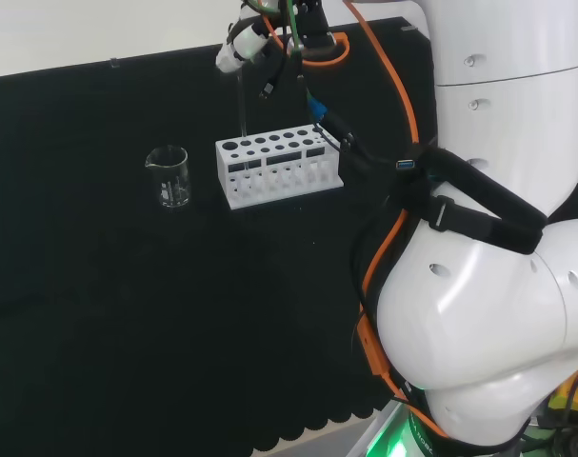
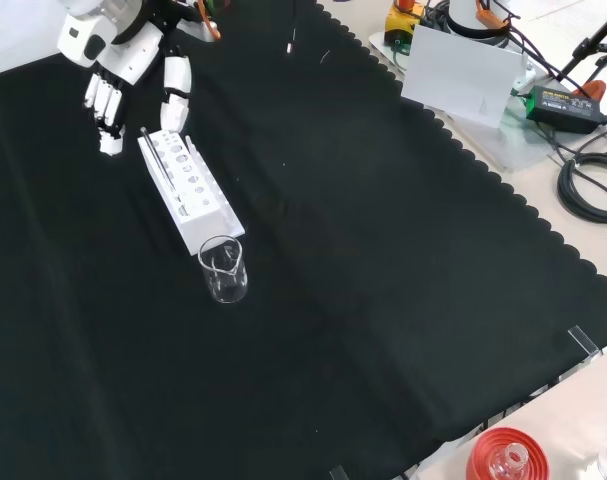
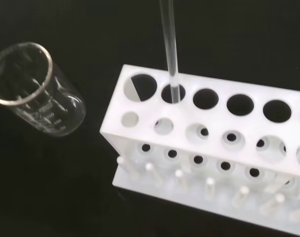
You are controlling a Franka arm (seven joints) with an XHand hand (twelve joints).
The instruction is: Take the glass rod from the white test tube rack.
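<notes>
In the head view the hand hangs above the white test tube rack, its fingers spread around the top of the glass rod. The rod runs straight down from the hand, its lower end in a hole at the rack's end nearest the glass beaker. In the front view the fingers point down just beside the rack's far end.

hand over white rack, glass rod upright in rack's left end, beaker left
</notes>
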